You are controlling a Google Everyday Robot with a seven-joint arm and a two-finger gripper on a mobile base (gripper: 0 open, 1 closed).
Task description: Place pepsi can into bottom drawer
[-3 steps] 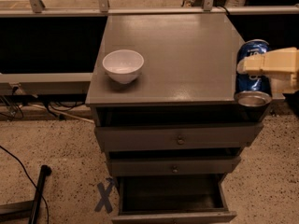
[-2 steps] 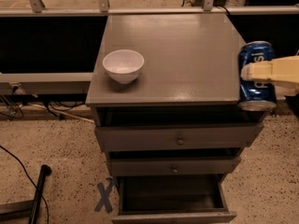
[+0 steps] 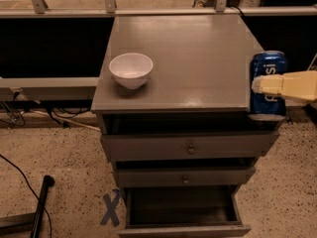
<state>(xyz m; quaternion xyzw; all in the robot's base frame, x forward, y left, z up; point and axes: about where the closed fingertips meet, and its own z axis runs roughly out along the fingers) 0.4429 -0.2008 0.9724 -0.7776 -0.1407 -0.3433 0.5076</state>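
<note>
1 gripper (image 3: 262, 85) holds pepsi can (image 3: 268, 63) beyond cabinet (image 3: 198, 58) right edge; bottom drawer (image 3: 183, 230) open.

A grey cabinet (image 3: 198, 58) stands on speckled floor (image 3: 64, 150) marked with a blue X (image 3: 111, 208), metal railing (image 3: 64, 13) behind.

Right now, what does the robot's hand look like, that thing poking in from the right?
The gripper sits at the right edge of the view, across the pepsi can. What shows is a pale cream, blocky finger, flat-sided, with faint seams near its tip. No cables or markings show on it.
</note>
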